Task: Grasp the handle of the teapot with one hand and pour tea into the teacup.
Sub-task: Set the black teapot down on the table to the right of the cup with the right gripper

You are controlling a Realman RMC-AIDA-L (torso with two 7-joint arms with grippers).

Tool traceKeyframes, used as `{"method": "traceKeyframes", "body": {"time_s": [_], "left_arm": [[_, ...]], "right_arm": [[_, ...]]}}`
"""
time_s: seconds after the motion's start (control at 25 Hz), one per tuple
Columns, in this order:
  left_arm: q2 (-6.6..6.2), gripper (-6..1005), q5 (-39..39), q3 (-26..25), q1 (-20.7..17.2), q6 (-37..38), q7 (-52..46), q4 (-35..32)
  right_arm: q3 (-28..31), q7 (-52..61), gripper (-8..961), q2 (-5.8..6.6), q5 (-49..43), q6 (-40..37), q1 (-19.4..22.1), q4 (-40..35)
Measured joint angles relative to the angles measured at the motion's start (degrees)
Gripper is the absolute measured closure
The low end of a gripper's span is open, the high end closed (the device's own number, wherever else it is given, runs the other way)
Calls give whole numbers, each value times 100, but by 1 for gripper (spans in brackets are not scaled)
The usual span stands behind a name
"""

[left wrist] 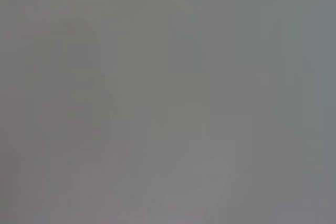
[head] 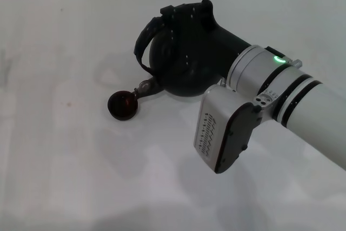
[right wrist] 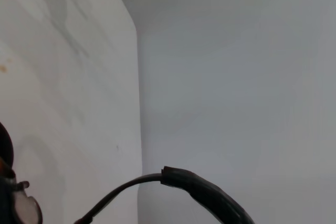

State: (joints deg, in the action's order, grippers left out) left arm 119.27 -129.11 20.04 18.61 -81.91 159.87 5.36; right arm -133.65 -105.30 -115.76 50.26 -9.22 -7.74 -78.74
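Teapot (head: pixel 181 74) tilted, spout over teacup (head: pixel 122 105); right pincer (head: pixel 186 17) grips the handle.

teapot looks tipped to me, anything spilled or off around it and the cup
The teapot is tilted on purpose: the right tool holds it by the handle, spout over the teacup. The cup's inside glows reddish. No puddle shows on the white table. Nothing looks damaged.

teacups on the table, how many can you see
1. The teacup sits on the table just under the teapot's spout. The right arm could hide others behind it.
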Motion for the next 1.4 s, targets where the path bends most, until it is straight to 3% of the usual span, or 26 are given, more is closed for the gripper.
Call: {"method": "traceKeyframes", "body": {"time_s": [0.6, 1.4], "left_arm": [[0, 107, 9, 0, 2, 0, 0, 0], [-9, 106, 29, 0, 49, -10, 0, -25]], "right_arm": [[-20, 55, 855, -6, 123, -121, 62, 57], [88, 79, 856, 13, 1432, -277, 106, 39]]}}
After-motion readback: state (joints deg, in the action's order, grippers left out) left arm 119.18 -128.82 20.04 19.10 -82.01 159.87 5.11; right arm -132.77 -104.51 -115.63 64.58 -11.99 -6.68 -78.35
